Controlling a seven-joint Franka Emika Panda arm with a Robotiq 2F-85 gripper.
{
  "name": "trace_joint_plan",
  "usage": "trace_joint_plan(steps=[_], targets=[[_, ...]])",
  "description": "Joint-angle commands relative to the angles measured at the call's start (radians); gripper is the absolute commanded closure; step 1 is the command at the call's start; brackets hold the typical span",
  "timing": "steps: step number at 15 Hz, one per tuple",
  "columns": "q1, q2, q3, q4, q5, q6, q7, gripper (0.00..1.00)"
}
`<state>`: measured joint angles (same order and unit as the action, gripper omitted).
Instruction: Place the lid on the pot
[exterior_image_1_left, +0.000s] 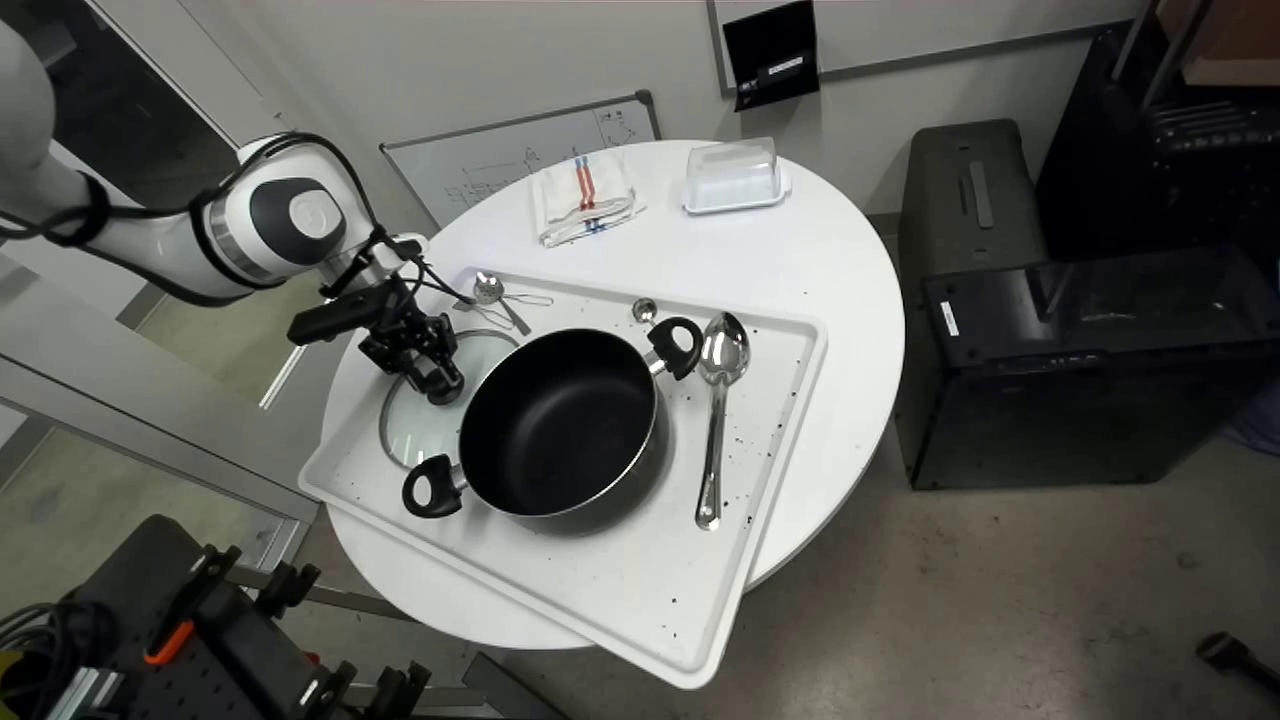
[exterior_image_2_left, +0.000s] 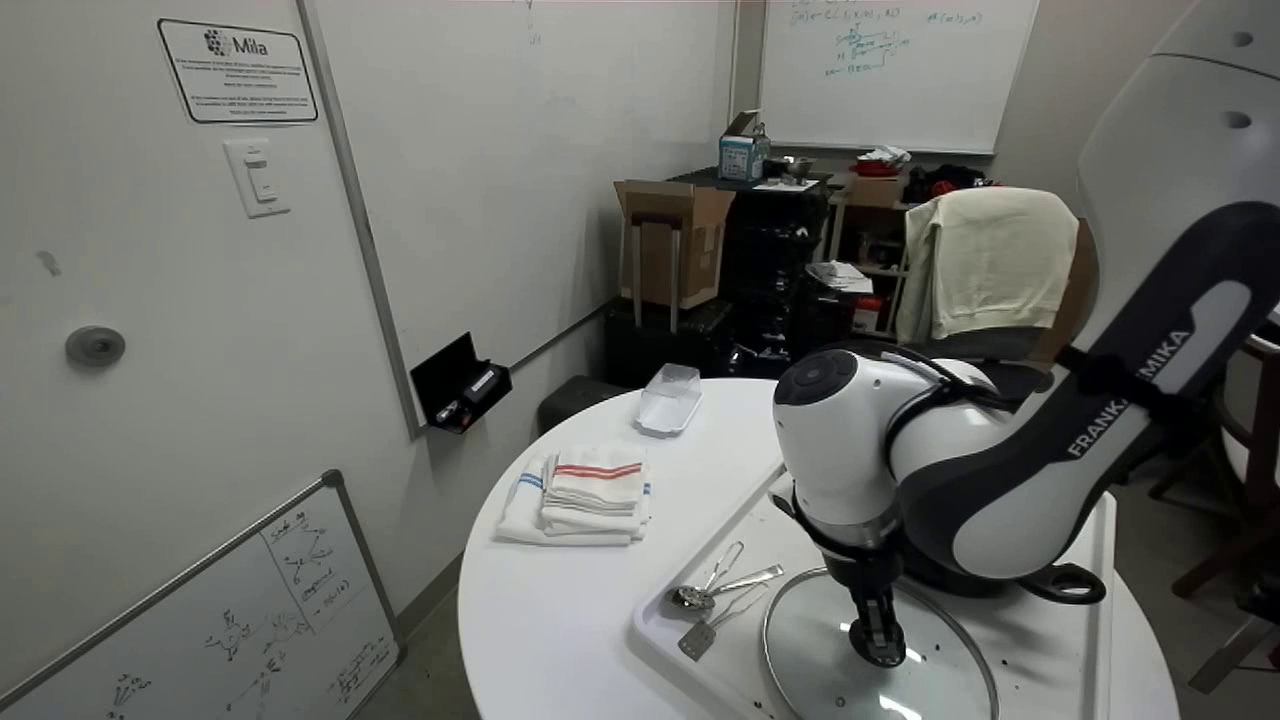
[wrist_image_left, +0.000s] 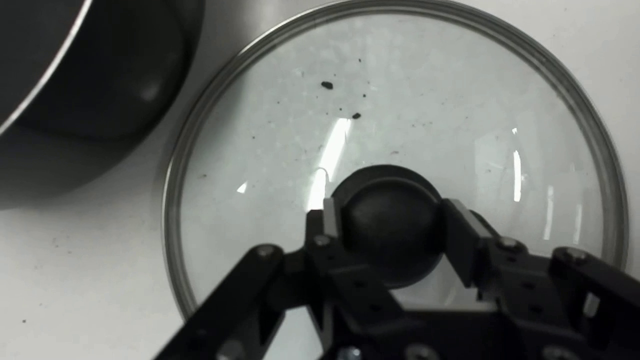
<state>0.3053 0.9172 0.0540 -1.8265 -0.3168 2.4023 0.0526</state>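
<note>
Fingers (wrist_image_left: 462, 245) are closing around the lid's knob (wrist_image_left: 392, 225) over tray (exterior_image_1_left: 640, 600) and table (exterior_image_1_left: 810, 290), near a whiteboard (exterior_image_2_left: 265, 610).

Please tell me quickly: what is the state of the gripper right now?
Gripper: partly open, closing around the black knob of the glass lid.

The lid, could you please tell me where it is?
In an exterior view, the lid lies on the tray, left of the pot; the wrist view shows its knob between the fingers.
</note>
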Motion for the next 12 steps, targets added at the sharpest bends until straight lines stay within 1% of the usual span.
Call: trace_joint_plan(steps=[1, 7, 11, 12], targets=[[0.011, -0.001, -0.015, 0.012, -0.013, -0.009, -0.018, 0.75], [0.005, -0.062, -0.012, -0.043, -0.015, -0.019, -0.034, 0.75], [0.001, -0.151, -0.007, -0.125, -0.018, -0.016, -0.046, 0.75], [0.000, -0.192, -0.004, -0.159, -0.018, -0.016, -0.047, 0.75]])
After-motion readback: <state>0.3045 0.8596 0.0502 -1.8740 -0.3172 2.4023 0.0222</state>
